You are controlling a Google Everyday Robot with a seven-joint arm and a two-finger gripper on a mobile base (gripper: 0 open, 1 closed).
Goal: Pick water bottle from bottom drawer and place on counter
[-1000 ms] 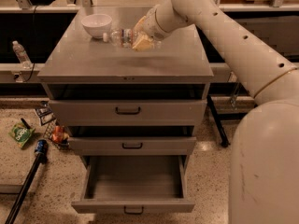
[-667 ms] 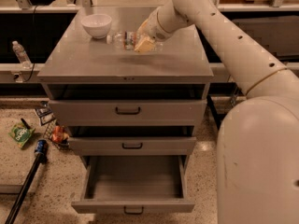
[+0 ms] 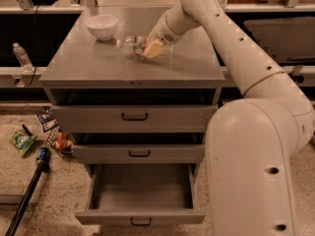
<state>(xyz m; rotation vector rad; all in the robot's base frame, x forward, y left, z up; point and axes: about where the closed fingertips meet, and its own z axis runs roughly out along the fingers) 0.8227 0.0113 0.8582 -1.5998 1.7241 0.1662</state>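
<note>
The water bottle [image 3: 132, 44] lies on its side on the counter [image 3: 98, 65], white cap pointing left toward the bowl, reddish label band showing. My gripper [image 3: 152, 48] reaches in from the right and is opening around the bottle's right half, low over the counter top. Its yellowish fingers [image 3: 153, 47] hide part of the bottle. The bottom drawer [image 3: 140, 216] is pulled out wide and its grey inside shows nothing in it.
A white bowl [image 3: 102, 26] stands on the counter's back left, just left of the bottle. The two upper drawers [image 3: 134, 116] stand slightly ajar. Another clear bottle [image 3: 21, 55] stands on a ledge at left. Packets, a can [image 3: 61, 141] and a dark pole [image 3: 29, 191] lie on the floor at left.
The gripper with the bottle has moved slightly down and toward the front, bringing the bottle down onto the counter top. The drawers have not moved.
</note>
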